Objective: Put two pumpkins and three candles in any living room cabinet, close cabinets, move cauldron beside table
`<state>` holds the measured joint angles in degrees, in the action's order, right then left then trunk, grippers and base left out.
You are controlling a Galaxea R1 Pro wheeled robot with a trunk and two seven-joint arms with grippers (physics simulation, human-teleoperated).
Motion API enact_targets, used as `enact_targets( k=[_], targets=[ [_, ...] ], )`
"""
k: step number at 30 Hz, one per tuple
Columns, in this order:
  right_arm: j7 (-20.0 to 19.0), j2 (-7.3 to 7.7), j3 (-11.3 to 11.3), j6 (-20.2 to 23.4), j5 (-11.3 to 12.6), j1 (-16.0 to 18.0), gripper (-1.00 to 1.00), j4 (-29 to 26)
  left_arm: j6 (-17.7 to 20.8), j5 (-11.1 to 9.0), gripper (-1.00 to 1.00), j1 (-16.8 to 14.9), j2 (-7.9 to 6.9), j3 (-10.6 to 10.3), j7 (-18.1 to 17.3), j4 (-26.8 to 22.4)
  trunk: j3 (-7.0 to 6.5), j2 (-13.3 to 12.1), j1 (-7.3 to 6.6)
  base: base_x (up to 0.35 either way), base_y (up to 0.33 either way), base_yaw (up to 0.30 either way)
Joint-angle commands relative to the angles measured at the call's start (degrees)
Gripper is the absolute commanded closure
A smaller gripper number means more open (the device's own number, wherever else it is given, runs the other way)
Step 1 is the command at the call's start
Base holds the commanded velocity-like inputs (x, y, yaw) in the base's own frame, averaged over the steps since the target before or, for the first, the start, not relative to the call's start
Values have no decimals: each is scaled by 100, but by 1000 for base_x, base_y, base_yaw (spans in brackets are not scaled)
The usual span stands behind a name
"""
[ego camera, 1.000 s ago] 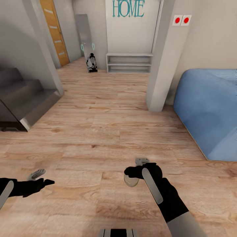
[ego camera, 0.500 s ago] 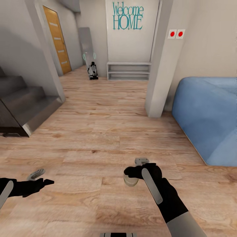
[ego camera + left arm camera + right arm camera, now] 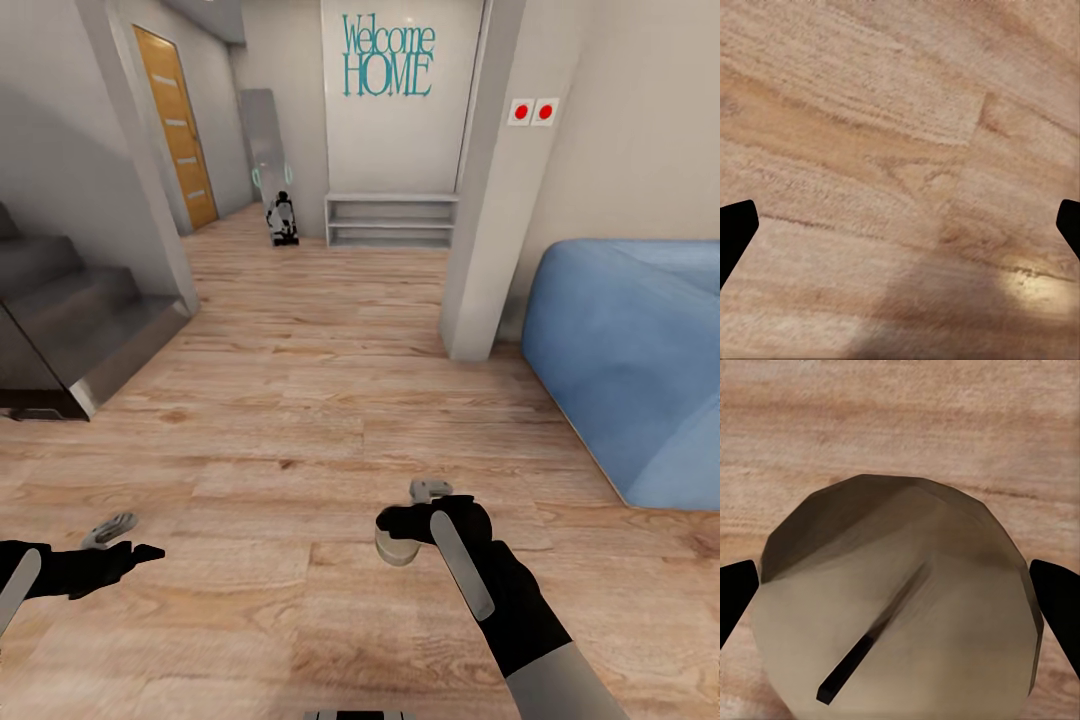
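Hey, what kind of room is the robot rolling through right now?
Probably a home's entrance hall beside the living room: a "Welcome HOME" sign above a low shelf, stairs, and a blue sofa.

I had one candle [image 3: 397,547] in my right hand [image 3: 405,522], held above the wooden floor [image 3: 300,400]. It was a short, stubby cylinder, grey-beige, with faceted sides. Through the right wrist camera I looked down on its top face [image 3: 900,607], pale and shaded darker along one edge, with a thin dark wick [image 3: 866,649] slanting across it. The hand's two black fingertips [image 3: 736,596] sat at either side of the candle.
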<state>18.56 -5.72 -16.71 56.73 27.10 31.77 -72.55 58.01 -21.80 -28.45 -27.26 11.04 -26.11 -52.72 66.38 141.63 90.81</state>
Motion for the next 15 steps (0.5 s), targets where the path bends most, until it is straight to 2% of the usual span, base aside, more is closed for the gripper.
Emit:
enact_targets(
  k=[1, 15],
  targets=[
    [60, 0, -6, 14, 58, 2, 100, -4, 28, 36, -100, -3, 1, 12, -44, -1, -4, -40, -24, 0, 0, 0],
    [60, 0, -7, 6, 55, -1, 100, -4, 28, 5, -100, -3, 10, 6, -44, -4, -127, -601, -331, 0, 0, 0]
  ],
)
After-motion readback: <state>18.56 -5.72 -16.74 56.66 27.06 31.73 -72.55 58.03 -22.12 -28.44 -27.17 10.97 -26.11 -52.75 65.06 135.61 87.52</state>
